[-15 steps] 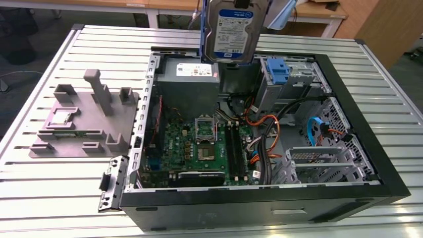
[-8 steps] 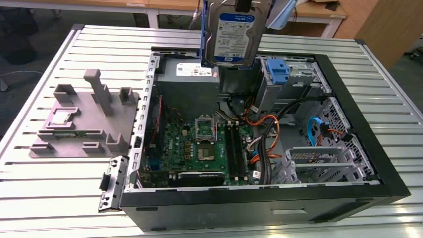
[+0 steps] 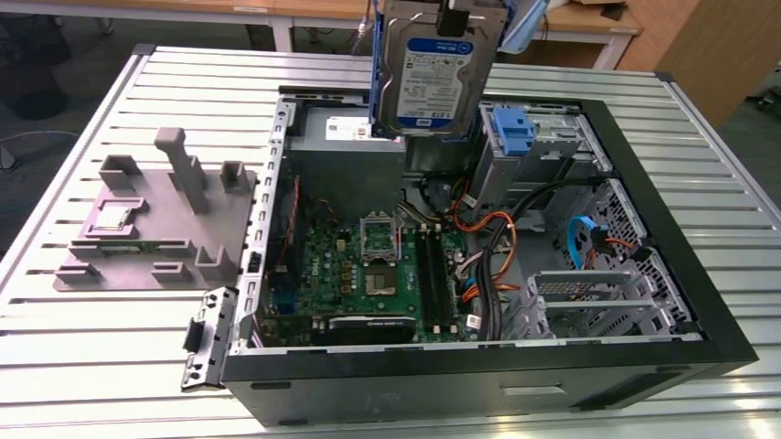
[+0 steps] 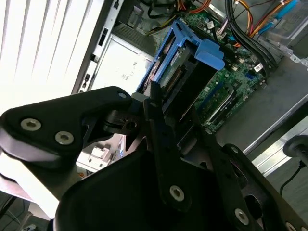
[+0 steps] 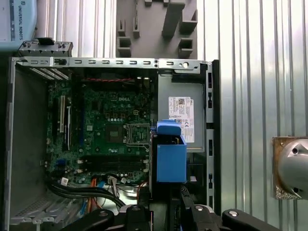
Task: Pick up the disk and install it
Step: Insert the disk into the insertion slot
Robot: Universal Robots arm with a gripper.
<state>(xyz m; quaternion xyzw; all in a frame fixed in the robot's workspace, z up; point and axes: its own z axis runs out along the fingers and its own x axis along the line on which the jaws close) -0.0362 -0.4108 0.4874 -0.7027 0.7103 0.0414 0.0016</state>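
The disk [image 3: 433,78] hangs upright above the back of the open computer case [image 3: 683,274], its blue-and-white label facing the exterior view. A blue carrier frame runs along its edges. My gripper [image 3: 455,16] is shut on the disk's upper end, at the top of that view. In the second wrist view the black fingers [image 4: 156,115] clamp the disk [image 4: 180,65], whose blue frame points down at the motherboard. In the first wrist view the disk [image 5: 171,156] is seen end-on, hovering beside the grey power supply box.
The case lies open on a slatted metal table [image 3: 98,338]. Inside are the green motherboard [image 3: 366,274], a grey metal box with a white sticker [image 5: 182,113], cable bundles [image 3: 488,265] and a drive bay with a bare blue bracket [image 3: 515,128]. A grey fixture [image 3: 159,219] stands on the exterior view's left.
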